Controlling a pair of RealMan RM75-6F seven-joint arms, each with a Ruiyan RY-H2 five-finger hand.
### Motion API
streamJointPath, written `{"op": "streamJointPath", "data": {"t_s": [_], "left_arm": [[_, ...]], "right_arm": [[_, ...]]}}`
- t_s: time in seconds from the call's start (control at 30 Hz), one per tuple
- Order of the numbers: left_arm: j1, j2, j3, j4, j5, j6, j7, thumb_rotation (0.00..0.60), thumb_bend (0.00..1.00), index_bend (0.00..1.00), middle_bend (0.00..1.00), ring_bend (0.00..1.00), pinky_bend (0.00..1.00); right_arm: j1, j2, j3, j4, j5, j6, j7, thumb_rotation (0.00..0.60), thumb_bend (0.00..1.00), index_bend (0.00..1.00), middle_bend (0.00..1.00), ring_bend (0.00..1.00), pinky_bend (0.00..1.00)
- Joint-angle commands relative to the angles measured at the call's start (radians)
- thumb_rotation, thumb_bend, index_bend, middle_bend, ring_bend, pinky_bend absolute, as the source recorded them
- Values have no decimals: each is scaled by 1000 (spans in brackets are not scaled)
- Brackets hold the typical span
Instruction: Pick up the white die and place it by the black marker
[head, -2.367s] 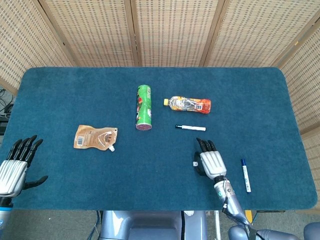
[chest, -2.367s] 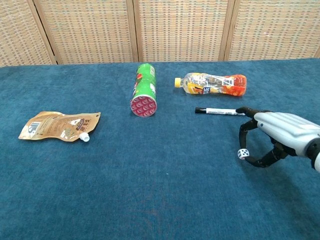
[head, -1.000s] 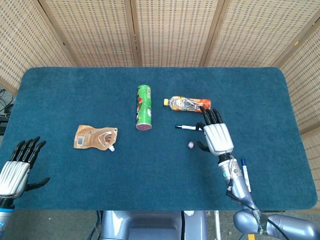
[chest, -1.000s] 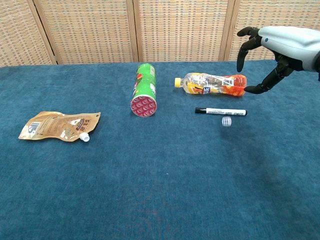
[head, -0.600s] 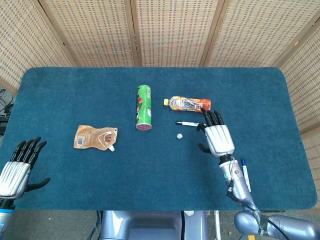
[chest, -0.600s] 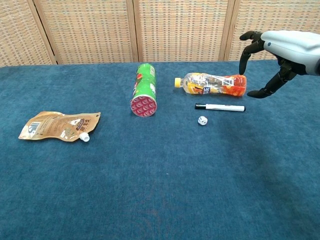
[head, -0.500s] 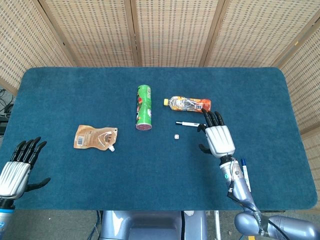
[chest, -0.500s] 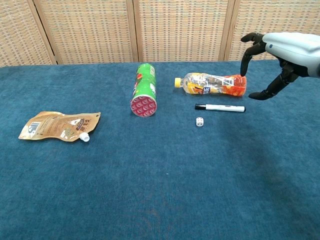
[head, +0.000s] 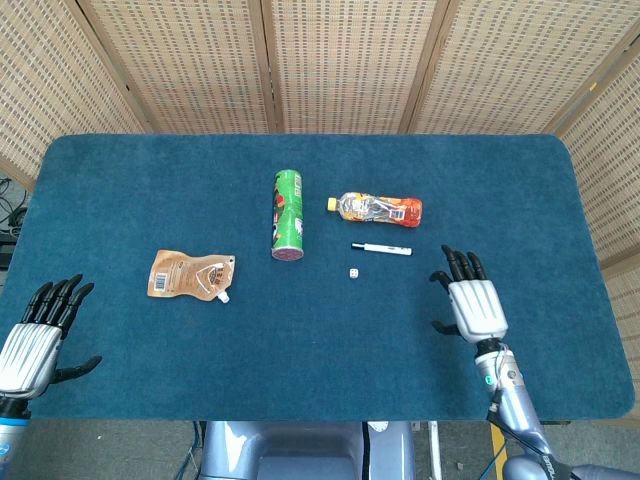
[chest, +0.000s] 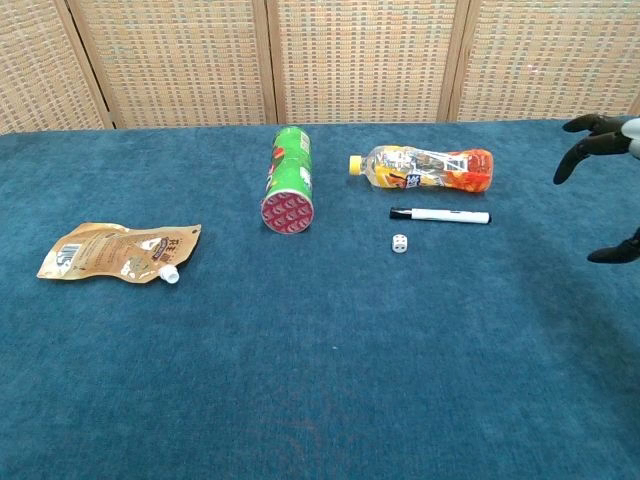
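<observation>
White die (chest: 399, 243) released, rolled, now at rest just beside black marker (chest: 440, 215). Right hand (head: 475, 304) pulled back from marker toward counter's near edge, fingers spread, empty.

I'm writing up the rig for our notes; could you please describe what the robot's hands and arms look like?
Both the left hand and the right hand have a ribbed, silver-white back plate and black fingers. Below the right hand, a slim grey forearm shows a small green mark at the wrist. In the chest view, only dark fingertips of the right hand show.
</observation>
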Motion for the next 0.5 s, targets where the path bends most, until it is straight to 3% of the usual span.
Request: {"op": "streamJointPath", "data": {"t_s": [0.03,0.13,0.33,0.5], "left_arm": [[0,-3,1,0,1,-1,5,600,106,0,0,0,0],[2,-3,1,-3,4,5,-2,600,102,0,0,0,0],[4,-6,-2,5,1,12,-3,600,102,0,0,0,0],[5,-9,-2,12,0,11,1,600,103,0,0,0,0]], "right_arm": [[-53,43,-52,19,-71,42,43,600,31,86,0,0,0],[-97,67,-94,41,-107,79,37,600,0,8,0,0,0],[-187,84,-156,98,-180,145,115,600,0,0,0,0,0],[-244,79,-178,162,-219,184,184,600,0,0,0,0,0]]}}
